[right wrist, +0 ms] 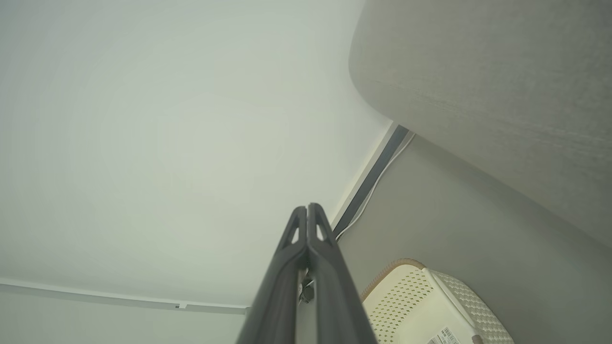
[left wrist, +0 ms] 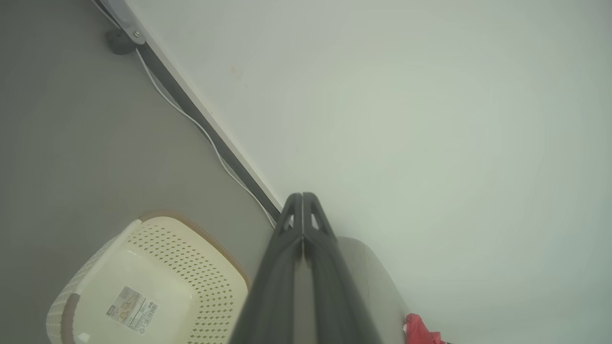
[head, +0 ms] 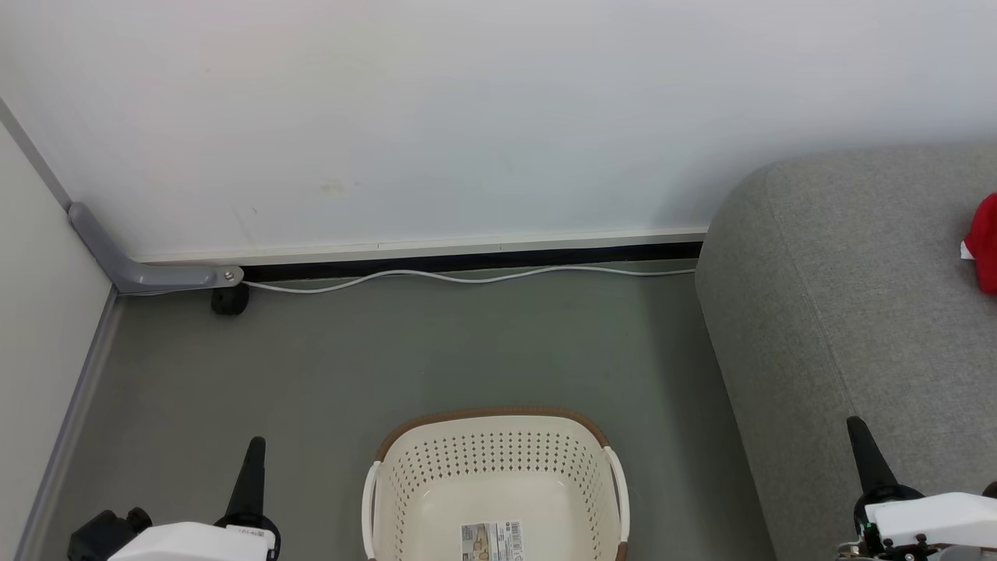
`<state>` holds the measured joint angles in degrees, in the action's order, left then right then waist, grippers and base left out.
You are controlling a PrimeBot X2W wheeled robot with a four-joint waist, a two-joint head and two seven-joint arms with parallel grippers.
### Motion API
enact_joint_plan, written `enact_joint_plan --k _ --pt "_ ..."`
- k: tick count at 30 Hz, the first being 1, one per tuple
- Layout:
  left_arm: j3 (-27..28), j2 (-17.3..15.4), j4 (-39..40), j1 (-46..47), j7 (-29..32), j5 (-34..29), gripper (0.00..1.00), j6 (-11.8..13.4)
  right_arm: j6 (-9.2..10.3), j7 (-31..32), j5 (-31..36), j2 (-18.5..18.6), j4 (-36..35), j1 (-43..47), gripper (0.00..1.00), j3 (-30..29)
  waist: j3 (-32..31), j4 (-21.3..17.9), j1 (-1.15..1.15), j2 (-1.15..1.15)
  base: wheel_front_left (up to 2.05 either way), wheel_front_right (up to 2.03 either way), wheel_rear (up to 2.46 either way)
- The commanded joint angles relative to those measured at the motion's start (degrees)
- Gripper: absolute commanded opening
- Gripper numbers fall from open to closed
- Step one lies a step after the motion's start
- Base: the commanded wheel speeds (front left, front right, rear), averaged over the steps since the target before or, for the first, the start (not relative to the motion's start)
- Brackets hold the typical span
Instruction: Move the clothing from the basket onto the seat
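2 claws closed, empty, pointing forward: left claw (head: 255,444) beside basket (head: 491,411), right claw (head: 856,425) near seat (head: 857,312).

Grey-green floor (head: 327,374), cream basket (head: 498,456) standing on it, white cable (head: 467,277) trailing its far edge — grey sofa (head: 857,312) alongside

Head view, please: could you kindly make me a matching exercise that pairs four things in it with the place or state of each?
Things:
1. basket
2. clothing
3. white cable
4. left claw

Places or states:
A. shut and empty, lower left
B. lying on the grey seat, at the right edge
C. on the floor, a paper label inside
D. running along the foot of the wall

Pairs: 1-C, 2-B, 3-D, 4-A
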<state>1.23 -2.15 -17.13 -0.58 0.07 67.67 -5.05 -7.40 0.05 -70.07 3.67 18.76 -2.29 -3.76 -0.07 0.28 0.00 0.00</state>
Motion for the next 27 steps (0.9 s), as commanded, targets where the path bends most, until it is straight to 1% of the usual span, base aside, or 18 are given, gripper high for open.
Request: enact_joint_plan --k 1,27 --pt "1.87 -0.57 1.76 3.69 0.60 1.88 0.00 -0.62 -0.07 0.64 -1.92 0.42 -2.16 -2.67 0.00 0.28 0.01 -0.01 0.00 0.00 0.00 0.00 0.00" --pt "4.36 -0.69 2.71 5.93 4.82 18.28 0.00 -1.94 -0.08 4.86 -16.54 -0.46 -4.03 -3.56 0.00 -1.94 0.18 -0.20 0.00 0.00 0.00 0.00 0.00"
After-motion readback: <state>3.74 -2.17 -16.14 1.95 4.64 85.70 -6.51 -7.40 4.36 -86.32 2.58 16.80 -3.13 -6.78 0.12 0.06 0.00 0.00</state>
